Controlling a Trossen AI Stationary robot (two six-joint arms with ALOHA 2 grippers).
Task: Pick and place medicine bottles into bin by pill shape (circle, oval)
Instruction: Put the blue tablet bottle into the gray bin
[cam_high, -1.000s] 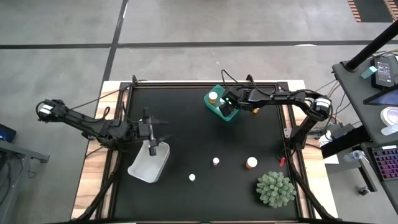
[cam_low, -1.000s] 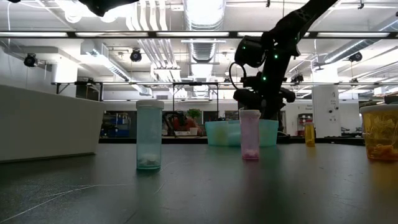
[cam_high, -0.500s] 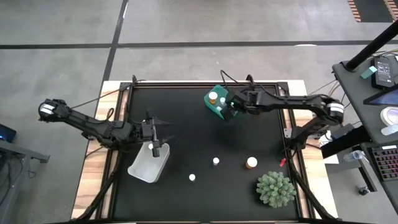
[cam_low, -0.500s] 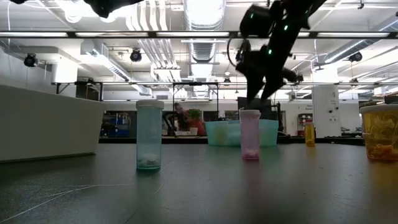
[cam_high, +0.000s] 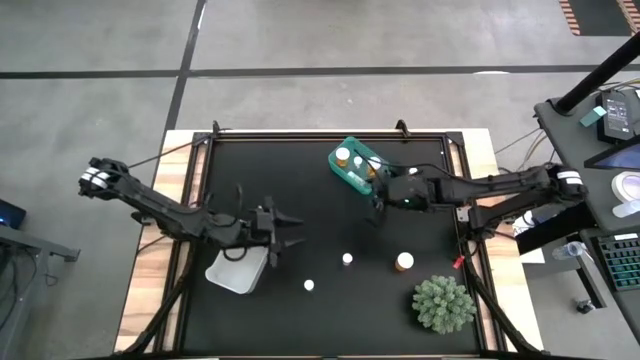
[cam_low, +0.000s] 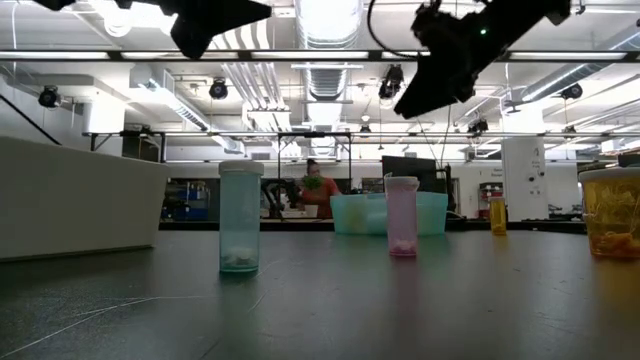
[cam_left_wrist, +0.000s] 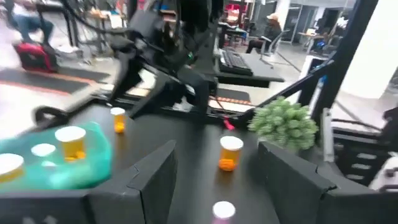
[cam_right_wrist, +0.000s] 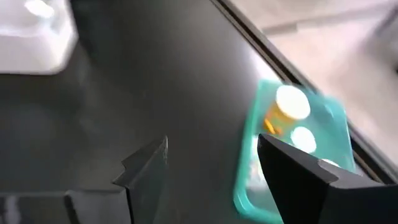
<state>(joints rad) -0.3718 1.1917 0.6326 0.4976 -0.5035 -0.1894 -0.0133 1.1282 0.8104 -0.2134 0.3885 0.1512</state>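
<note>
My left gripper (cam_high: 287, 235) is open and empty, above the table just right of the white bin (cam_high: 236, 272). My right gripper (cam_high: 380, 203) is open and empty, just near of the green bin (cam_high: 356, 170), which holds several white-capped bottles (cam_right_wrist: 291, 107). On the table stand an amber bottle (cam_high: 404, 262), a small pink bottle (cam_high: 347, 259) and a small teal bottle (cam_high: 309, 285). In the left wrist view the amber bottle (cam_left_wrist: 230, 152) and the pink bottle (cam_left_wrist: 222, 211) show between the fingers of that gripper (cam_left_wrist: 217, 180).
A green spiky plant (cam_high: 443, 303) stands at the near right corner. Another small amber bottle (cam_low: 498, 215) stands far off in the low view. A person (cam_low: 318, 192) shows in the room beyond the table.
My left gripper has gone from above the white bin a short way to the right and a little nearer. My right gripper has drawn back from above the green bin toward the near right and has risen in the low view.
</note>
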